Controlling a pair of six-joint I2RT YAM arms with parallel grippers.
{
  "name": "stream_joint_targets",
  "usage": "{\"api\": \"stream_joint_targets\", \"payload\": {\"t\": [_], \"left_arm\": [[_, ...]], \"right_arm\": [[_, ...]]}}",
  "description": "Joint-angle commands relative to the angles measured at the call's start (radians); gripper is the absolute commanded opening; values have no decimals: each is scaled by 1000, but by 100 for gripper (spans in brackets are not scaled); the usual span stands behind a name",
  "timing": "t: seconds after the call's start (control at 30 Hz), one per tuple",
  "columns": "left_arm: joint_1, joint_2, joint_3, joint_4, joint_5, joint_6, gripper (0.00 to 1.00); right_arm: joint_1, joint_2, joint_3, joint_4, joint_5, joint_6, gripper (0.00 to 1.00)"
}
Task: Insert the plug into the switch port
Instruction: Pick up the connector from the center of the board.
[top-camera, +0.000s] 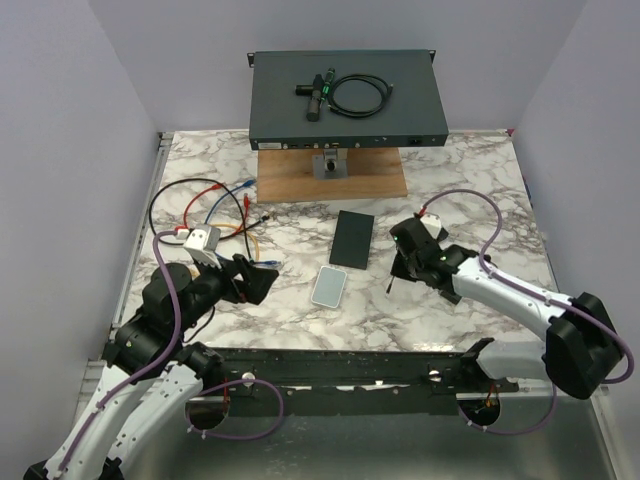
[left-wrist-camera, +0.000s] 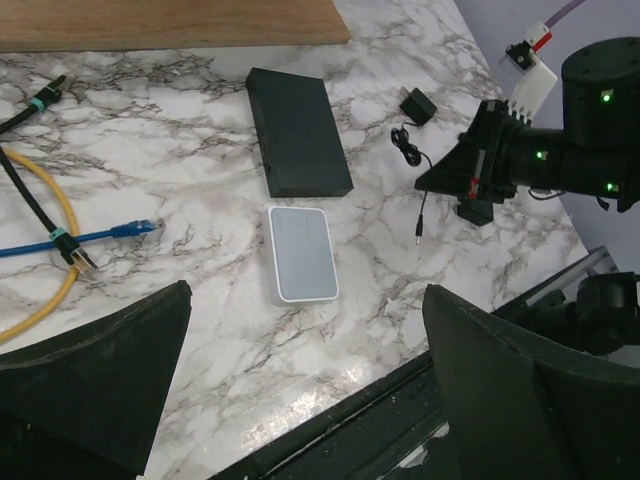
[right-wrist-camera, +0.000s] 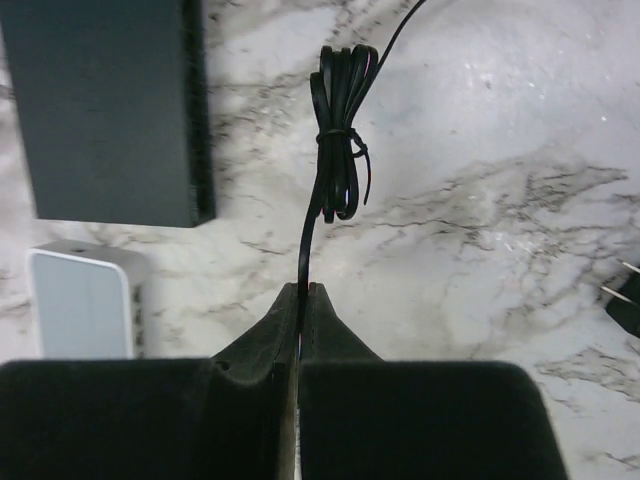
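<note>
While the right hand (right-wrist-camera: 300, 300) pinches the cord (right-wrist-camera: 335, 150), the open left hand (top-camera: 265, 280) overlooks a white box (left-wrist-camera: 300, 252).

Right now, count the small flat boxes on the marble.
2. The black box lies at the middle of the table; the white box sits apart, nearer the camera and slightly left. None looks hidden.

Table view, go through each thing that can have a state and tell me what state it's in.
Right claw: shut on the black cord.
Black cord: coiled and tied, one strand pinched in that claw.
Left claw: open, empty.
Black box: lying flat, untouched.
White box: lying flat, untouched.
Blue cable: end loose, unplugged.
</note>
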Motion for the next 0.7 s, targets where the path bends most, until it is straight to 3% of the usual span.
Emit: {"api": "stream_joint_targets", "payload": {"t": [0.0, 0.33, 0.67], "left_arm": [[-4, -26, -39, 75, 127, 4, 98], [-4, -40, -170, 353, 339, -103, 98], [-5, -26, -373, 747, 375, -243, 94]], "right_arm": [[-4, -65, 26, 120, -62, 43, 1], [-4, -159, -25, 358, -186, 162, 1], [-3, -224, -87, 564, -220, 325, 1]]}}
